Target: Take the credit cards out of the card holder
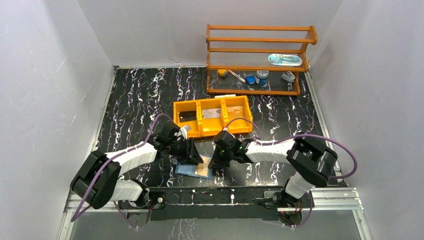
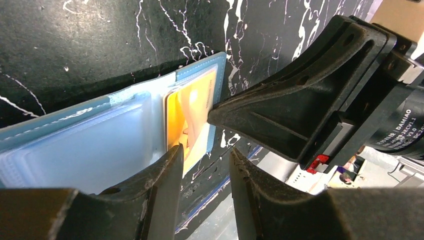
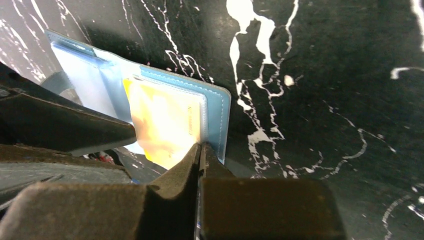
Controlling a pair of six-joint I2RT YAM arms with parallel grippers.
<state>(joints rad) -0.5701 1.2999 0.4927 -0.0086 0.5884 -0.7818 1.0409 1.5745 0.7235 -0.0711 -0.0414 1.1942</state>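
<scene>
the card holder (image 1: 192, 170) lies open near the desk's (image 1: 135, 100) 6 o'clock edge, with an orange card (image 2: 192, 110) in one leaf. the orange tray (image 1: 176, 120) at 12 o'clock holds a dark card (image 1: 187, 117) and a silvery card (image 1: 212, 112). my left claw (image 2: 206, 152) is narrowly parted and empty. my right claw (image 3: 201, 150) is closed tight at the holder's rim. bare desk lies at 9 o'clock.

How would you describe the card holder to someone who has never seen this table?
On the black marbled table, look on the robot's side of the orange three-compartment tray. The card holder lies open and flat there: pale blue where the tray is orange, with an orange card showing inside.
</scene>
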